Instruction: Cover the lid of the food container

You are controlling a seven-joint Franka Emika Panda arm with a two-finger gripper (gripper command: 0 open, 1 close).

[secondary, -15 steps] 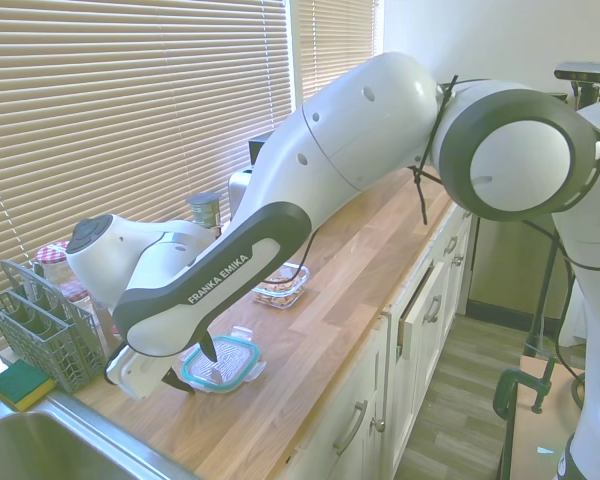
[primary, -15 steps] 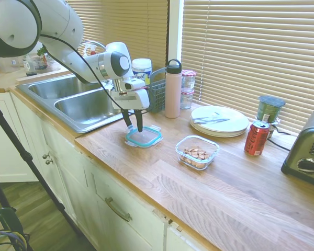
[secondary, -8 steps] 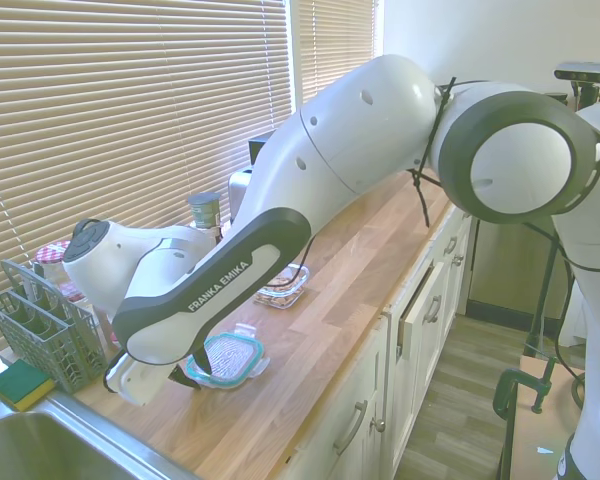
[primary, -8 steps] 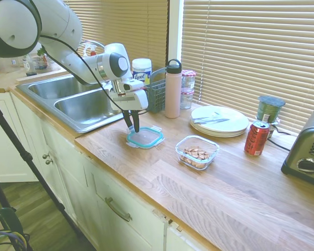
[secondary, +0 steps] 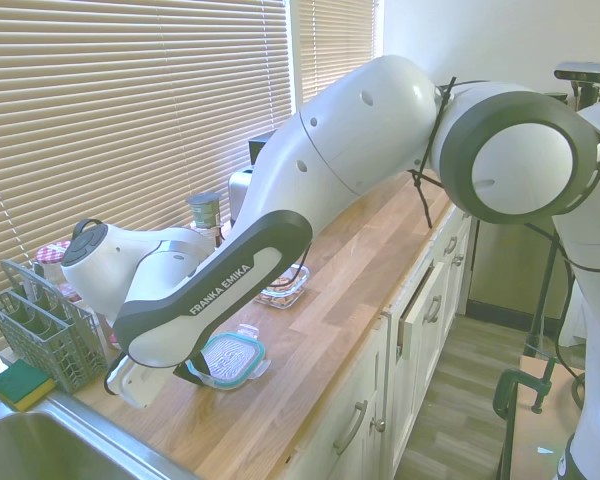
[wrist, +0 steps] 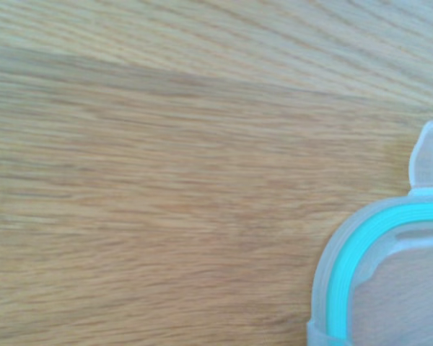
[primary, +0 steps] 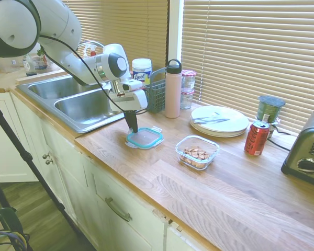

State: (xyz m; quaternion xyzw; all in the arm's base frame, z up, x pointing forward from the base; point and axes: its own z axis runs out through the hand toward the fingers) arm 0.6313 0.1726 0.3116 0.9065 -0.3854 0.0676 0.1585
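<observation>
The lid (primary: 146,138), clear with a teal rim seal, lies flat on the wooden counter (primary: 162,172) beside the sink. My gripper (primary: 132,128) points down at a slant at the lid's sink-side edge, its fingers drawn together on that rim. From the other side the lid (secondary: 232,355) shows just right of the gripper (secondary: 193,378). The wrist view holds only one rounded corner of the lid (wrist: 390,281) and a clear tab. The food container (primary: 197,151), a small glass dish with brown nuts, stands uncovered about a hand's width right of the lid; the arm partly hides the container (secondary: 280,292).
A steel sink (primary: 83,107) lies left of the lid. Behind it stand a utensil caddy (primary: 157,94), a pink bottle (primary: 172,89) and a Lysol tub (primary: 142,70). Further right are white plates (primary: 220,121), a soda can (primary: 256,138), a green jar (primary: 270,109) and a toaster (primary: 306,157).
The fingers, spread apart over the lid a second ago, have closed together at its sink-side edge. The gripper shifted slightly toward the sink, and the lid moved a little.
</observation>
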